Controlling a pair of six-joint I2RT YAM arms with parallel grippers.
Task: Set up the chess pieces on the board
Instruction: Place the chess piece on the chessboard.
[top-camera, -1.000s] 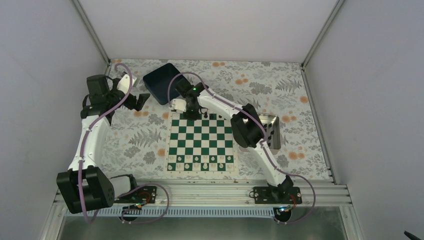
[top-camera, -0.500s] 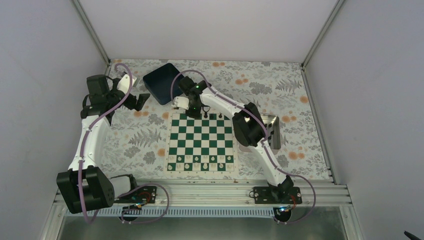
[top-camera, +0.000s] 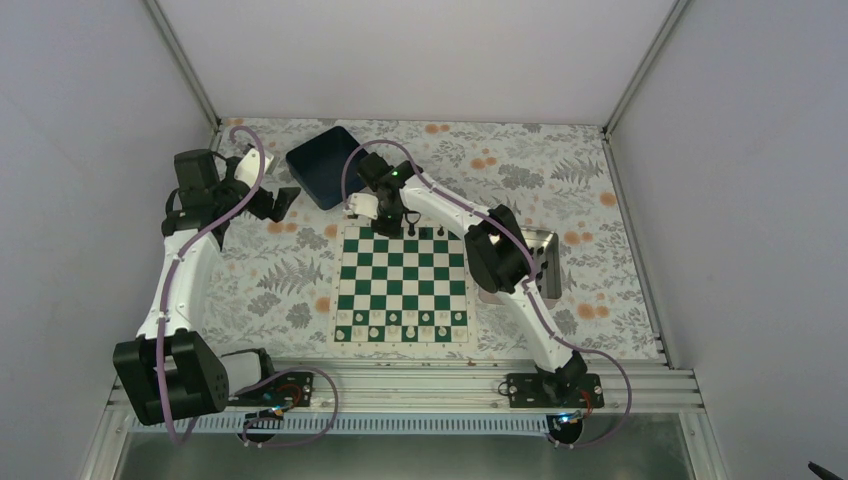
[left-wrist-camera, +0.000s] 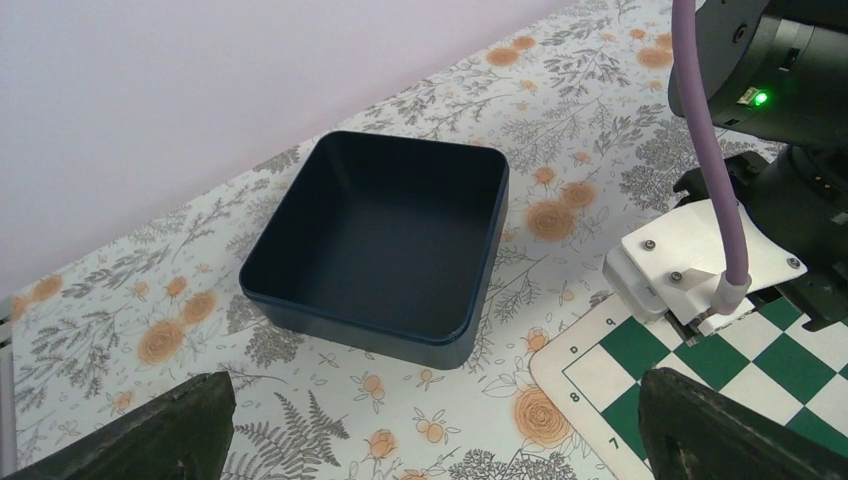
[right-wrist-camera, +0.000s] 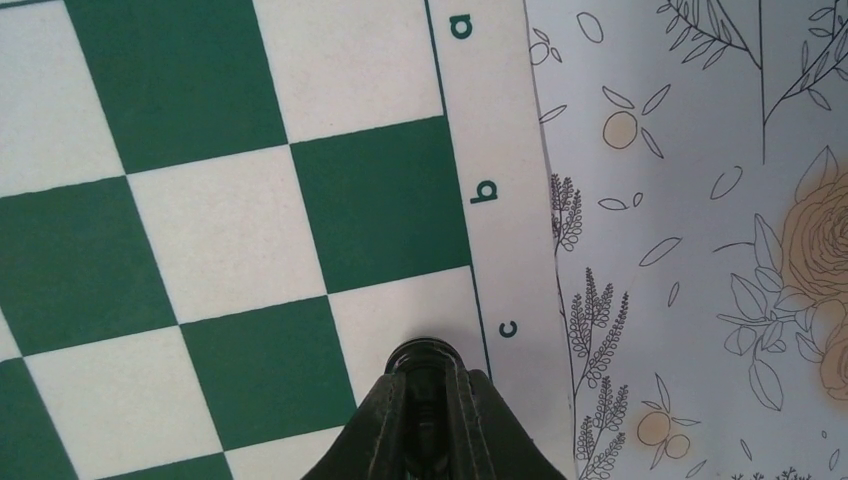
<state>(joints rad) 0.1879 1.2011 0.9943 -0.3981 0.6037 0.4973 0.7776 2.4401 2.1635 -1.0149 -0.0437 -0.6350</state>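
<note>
The green and white board (top-camera: 400, 285) lies mid-table. My right gripper (top-camera: 386, 222) is at the board's far left corner, shut on a black chess piece (right-wrist-camera: 424, 358). The piece's round base is over the white edge square by the letter "c" (right-wrist-camera: 507, 328); I cannot tell whether it touches the square. Three more black pieces (top-camera: 425, 232) stand on the far row to the gripper's right. My left gripper (top-camera: 283, 201) hangs open and empty over the tablecloth left of the board, its dark fingertips (left-wrist-camera: 150, 432) wide apart. The board's corner also shows in the left wrist view (left-wrist-camera: 585, 372).
A dark blue square bin (top-camera: 322, 165) sits empty behind the board's far left corner, also in the left wrist view (left-wrist-camera: 380, 235). A silver tray (top-camera: 548, 262) lies right of the board, partly behind the right arm. White pieces (top-camera: 400, 325) fill the board's near rows.
My right gripper has shifted slightly toward the far edge of the board with the black piece in it. The left arm has not moved.
</note>
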